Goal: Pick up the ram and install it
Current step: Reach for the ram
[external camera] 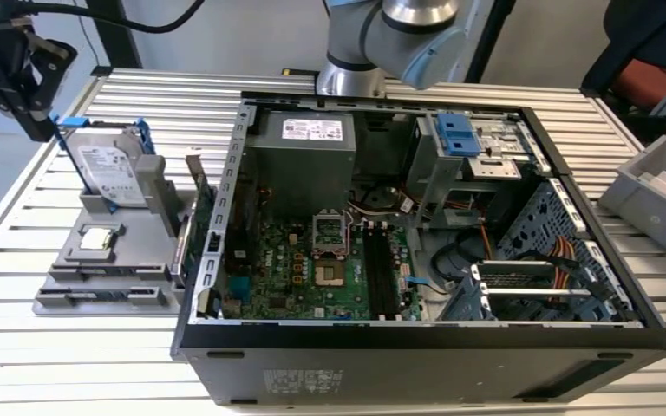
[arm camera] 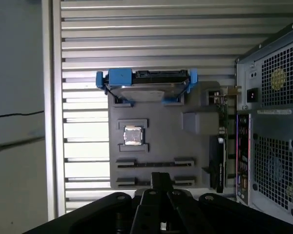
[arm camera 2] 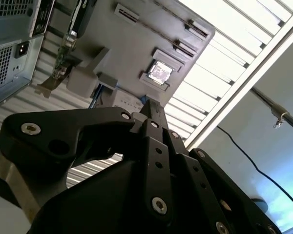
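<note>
My gripper (external camera: 42, 128) hangs over the exterior view's left end of the table, right above a grey parts holder (external camera: 62, 303). In both wrist views its black fingers (arm camera: 161, 179) (arm camera 2: 154, 111) meet at the tips, shut, with nothing seen between them. The ram looks like a thin dark strip (external camera: 96, 295) standing on edge in the holder's slotted front rows (arm camera: 158, 165); I cannot tell more of it. The black motherboard slots (external camera: 380, 269) lie inside the open computer case (external camera: 426, 334), to the exterior view's right of the gripper.
The holder also carries a silver hard drive with blue clips (external camera: 111, 169) (arm camera: 146, 85), a square processor chip (external camera: 100, 238) (arm camera: 133, 135) and an upright green card with a metal bracket (external camera: 200, 230). A grey bin (external camera: 657, 195) stands at the exterior view's right. The table is slatted metal.
</note>
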`<state>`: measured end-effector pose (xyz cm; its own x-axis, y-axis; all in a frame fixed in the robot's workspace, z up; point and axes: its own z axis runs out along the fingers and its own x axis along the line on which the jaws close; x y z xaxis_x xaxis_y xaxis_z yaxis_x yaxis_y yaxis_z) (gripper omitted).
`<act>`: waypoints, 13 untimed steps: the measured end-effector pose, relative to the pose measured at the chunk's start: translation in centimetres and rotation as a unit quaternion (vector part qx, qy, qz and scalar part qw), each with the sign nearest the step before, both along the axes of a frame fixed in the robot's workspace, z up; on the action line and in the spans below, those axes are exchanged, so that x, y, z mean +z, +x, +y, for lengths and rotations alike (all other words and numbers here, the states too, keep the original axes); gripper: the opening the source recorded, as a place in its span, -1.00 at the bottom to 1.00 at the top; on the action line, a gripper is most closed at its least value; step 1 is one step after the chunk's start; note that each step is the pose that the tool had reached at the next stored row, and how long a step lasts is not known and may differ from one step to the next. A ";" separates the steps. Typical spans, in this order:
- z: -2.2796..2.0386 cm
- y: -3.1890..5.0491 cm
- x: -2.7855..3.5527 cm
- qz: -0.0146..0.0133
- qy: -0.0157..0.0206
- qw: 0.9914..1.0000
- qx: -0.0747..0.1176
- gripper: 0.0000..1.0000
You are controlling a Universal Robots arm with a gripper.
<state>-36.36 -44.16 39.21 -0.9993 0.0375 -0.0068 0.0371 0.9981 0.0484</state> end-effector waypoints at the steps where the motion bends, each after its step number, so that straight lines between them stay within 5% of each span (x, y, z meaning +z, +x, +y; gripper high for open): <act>1: -0.27 0.00 0.00 0.000 0.000 1.000 0.000 -1.00; 13: -3.50 -0.04 -0.01 0.000 0.000 1.000 0.001 -1.00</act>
<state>-36.40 -47.65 39.20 -0.9994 0.0347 -0.0067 0.0344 0.9982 0.0484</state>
